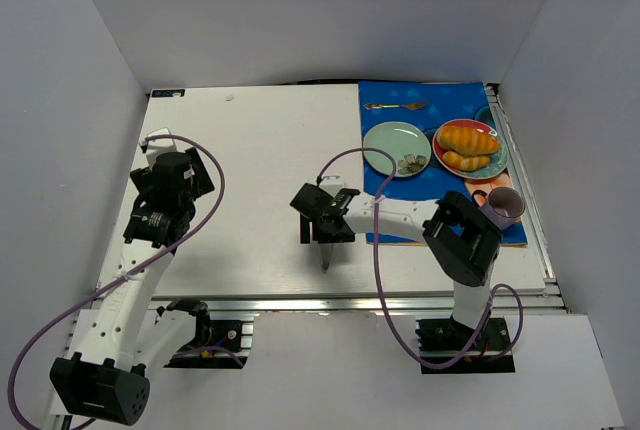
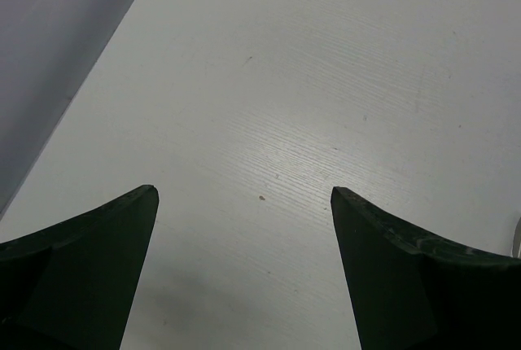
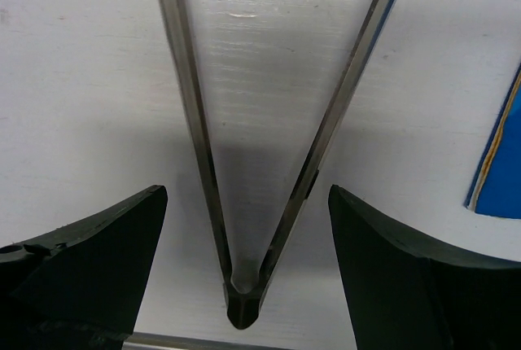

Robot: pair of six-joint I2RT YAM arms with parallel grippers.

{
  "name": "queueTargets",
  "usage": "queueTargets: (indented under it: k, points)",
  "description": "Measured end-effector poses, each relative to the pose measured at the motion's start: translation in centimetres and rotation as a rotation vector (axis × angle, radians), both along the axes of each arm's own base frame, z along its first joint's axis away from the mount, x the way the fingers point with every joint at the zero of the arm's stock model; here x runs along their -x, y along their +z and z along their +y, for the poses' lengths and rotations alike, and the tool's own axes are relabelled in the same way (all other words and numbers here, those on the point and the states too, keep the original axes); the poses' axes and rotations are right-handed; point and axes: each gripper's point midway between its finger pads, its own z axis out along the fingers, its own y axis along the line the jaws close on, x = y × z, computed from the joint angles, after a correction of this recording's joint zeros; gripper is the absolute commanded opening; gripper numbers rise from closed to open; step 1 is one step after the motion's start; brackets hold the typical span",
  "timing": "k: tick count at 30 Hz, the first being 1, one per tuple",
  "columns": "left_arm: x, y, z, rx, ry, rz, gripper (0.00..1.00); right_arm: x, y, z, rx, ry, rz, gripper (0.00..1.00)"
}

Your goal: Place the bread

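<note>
The bread [image 1: 467, 137], a golden-orange ridged roll, lies on a red plate [image 1: 441, 155] at the back right, with a paler yellow piece [image 1: 473, 161] beside it. Metal tongs [image 3: 244, 293] lie flat on the white table, their hinge toward the near edge. My right gripper [image 3: 246, 191] hangs open straight over them; its fingers [image 3: 106, 252] stand outside the two tong arms and do not touch them. In the top view that gripper [image 1: 322, 218] is at mid-table, far left of the bread. My left gripper [image 2: 244, 194] is open over bare table.
A blue mat [image 1: 440, 100] covers the back right corner and carries a green plate [image 1: 385, 140], a small fork [image 1: 395, 105] and the red plate. A purple cup [image 1: 505, 205] stands by the right arm's elbow. White walls enclose the table.
</note>
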Motion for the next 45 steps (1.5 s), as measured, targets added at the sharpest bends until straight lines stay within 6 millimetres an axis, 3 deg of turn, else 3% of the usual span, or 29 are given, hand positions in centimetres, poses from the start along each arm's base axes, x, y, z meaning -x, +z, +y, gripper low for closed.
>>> queueTargets:
  k: [7,16,20,28,32,39,45]
  points:
    - [0.2,-0.3,0.0,-0.003,0.000,0.013,0.98,-0.6,-1.6,0.0,0.050,-0.014,-0.003,0.79]
    - [0.2,-0.3,0.1,-0.006,-0.001,0.015,0.98,-0.8,-1.7,-0.3,0.068,-0.020,-0.010,0.62]
    - [0.2,-0.3,0.1,-0.010,-0.001,0.016,0.98,-0.8,-1.7,-0.3,0.070,-0.020,-0.012,0.46]
    - [0.1,-0.5,0.4,-0.028,0.010,0.031,0.98,-0.8,-1.0,-0.9,0.094,-0.018,-0.017,0.46]
    - [0.0,-0.9,0.4,-0.035,0.007,0.047,0.98,-1.8,2.5,-1.4,0.122,0.004,-0.077,0.46]
    - [-0.3,-1.2,0.3,-0.040,0.004,0.060,0.98,-4.4,14.8,-1.0,0.040,0.055,-0.293,0.46]
    - [-0.6,-1.7,0.2,-0.045,-0.001,0.078,0.98,-5.0,22.3,-3.0,0.025,0.076,-0.411,0.46]
